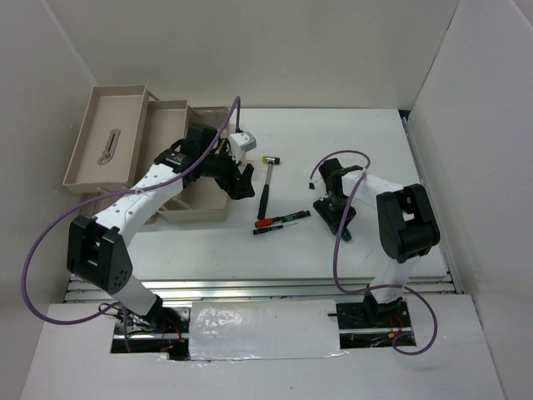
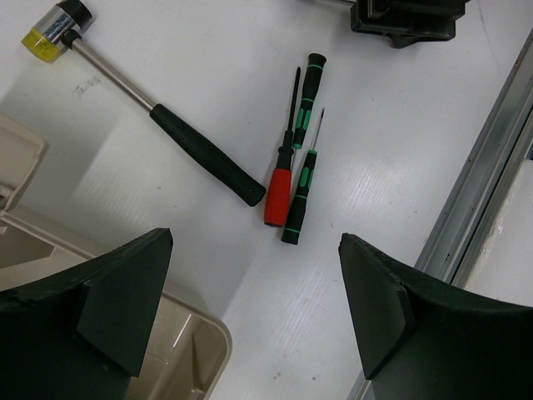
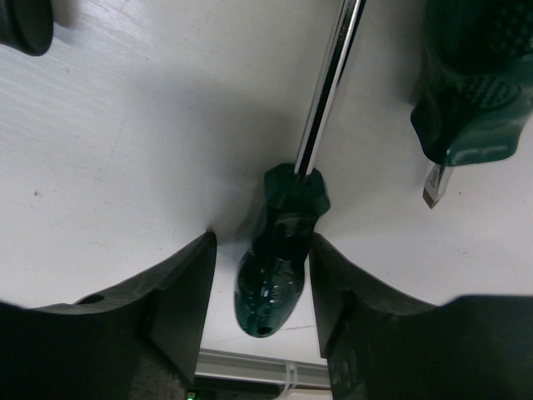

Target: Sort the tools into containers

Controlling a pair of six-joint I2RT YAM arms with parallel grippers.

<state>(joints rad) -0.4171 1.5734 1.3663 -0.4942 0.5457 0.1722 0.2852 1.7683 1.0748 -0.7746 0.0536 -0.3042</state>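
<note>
White walls [image 1: 250, 50] enclose a white table [image 1: 366, 142] bearing loose screwdrivers [image 1: 287, 218].

Left arm [image 1: 141, 196]: stretched forward and inward, elbow bent; left gripper [image 1: 242, 180] jaws spread wide.
Right arm [image 1: 404, 221]: folded, wrist pitched downward; right gripper [image 3: 262, 279] jaws partway apart.

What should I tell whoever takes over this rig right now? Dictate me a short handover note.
Left gripper: open, empty, over a corner of the beige plastic toolbox base.
Right gripper: open, jaws straddling the dark green-handled screwdriver lying on the white table, not clamped.
Done: the silver metal wrench lies in the far-left shallow beige tray.
Left: that screwdriver, plus the black-handled mallet with yellow-and-black head, the red-handled screwdriver and two slim black-and-green screwdrivers, all loose on the table.
</note>
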